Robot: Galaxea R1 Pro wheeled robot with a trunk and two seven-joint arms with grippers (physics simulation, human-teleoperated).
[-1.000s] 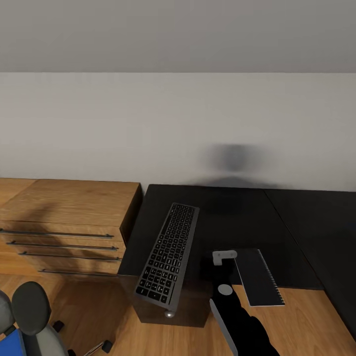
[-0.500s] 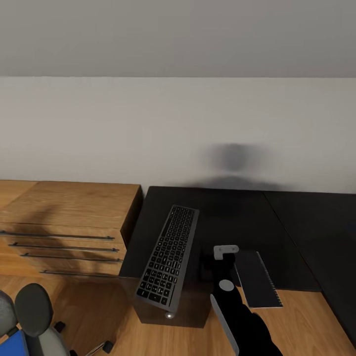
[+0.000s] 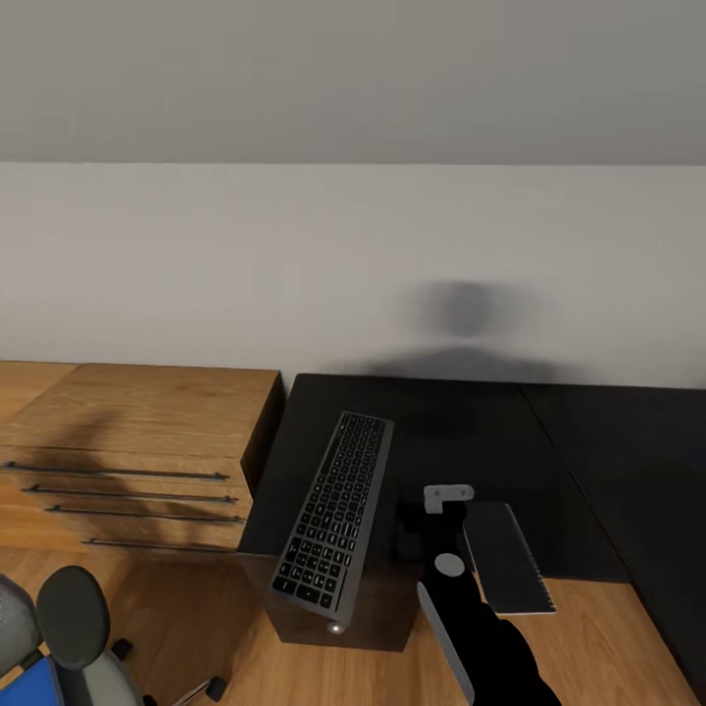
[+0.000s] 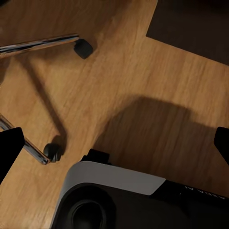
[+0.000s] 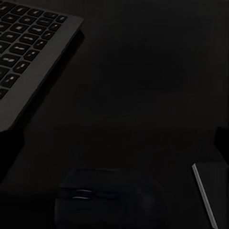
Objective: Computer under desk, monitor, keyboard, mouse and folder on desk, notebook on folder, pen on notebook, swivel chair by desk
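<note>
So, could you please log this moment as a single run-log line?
right gripper: open above desk | mouse: on desk below it | keyboard: overhanging desk edge | notebook: beside arm

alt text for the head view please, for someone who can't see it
A black keyboard lies on the black desk, its near end overhanging the front edge, with a grey notebook to its right and the robot's right arm reaching between them. A light-wood dresser stands left of the desk, and the swivel chair shows at the lower left corner.

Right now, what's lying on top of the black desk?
On the desk lie the keyboard, poking over the front edge, and a grey notebook, also overhanging. The right wrist view shows a dark mouse between them. The right arm covers that spot from the head.
</note>
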